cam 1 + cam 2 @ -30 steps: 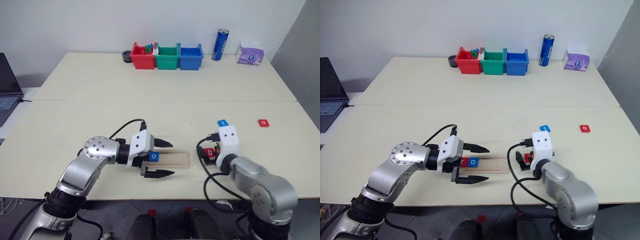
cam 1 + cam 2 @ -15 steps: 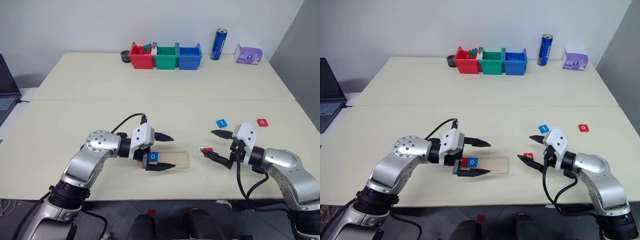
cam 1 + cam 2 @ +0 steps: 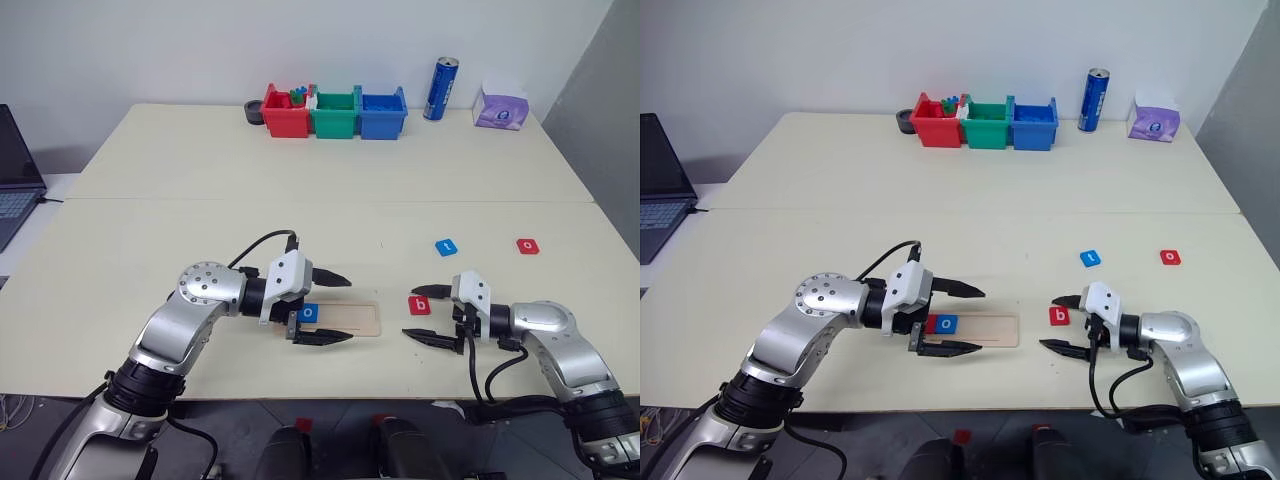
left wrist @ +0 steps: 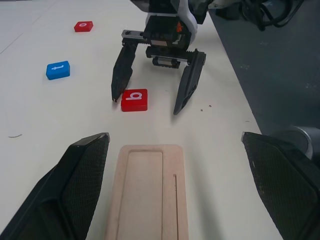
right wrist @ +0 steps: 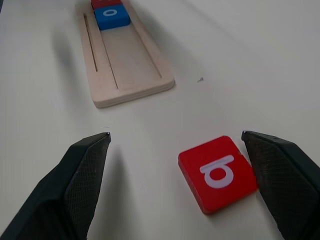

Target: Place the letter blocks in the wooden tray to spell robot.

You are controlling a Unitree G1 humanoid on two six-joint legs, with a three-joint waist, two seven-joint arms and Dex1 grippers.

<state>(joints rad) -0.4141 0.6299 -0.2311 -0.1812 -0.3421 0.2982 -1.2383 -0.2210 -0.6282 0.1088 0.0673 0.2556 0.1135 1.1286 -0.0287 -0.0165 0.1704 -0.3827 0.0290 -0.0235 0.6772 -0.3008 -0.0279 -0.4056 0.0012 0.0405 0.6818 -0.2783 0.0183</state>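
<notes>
The right pincer has swung round and sunk: a second ago its white wrist stood up over the red b block, hiding part of it, and now the pincer lies low over the desk, pointing toward the wooden tray. Its fingers are spread wide, one at the far edge of the b block and the other nearer the robot, so the block lies in plain sight on the desk, just beyond the tray's right end.
</notes>
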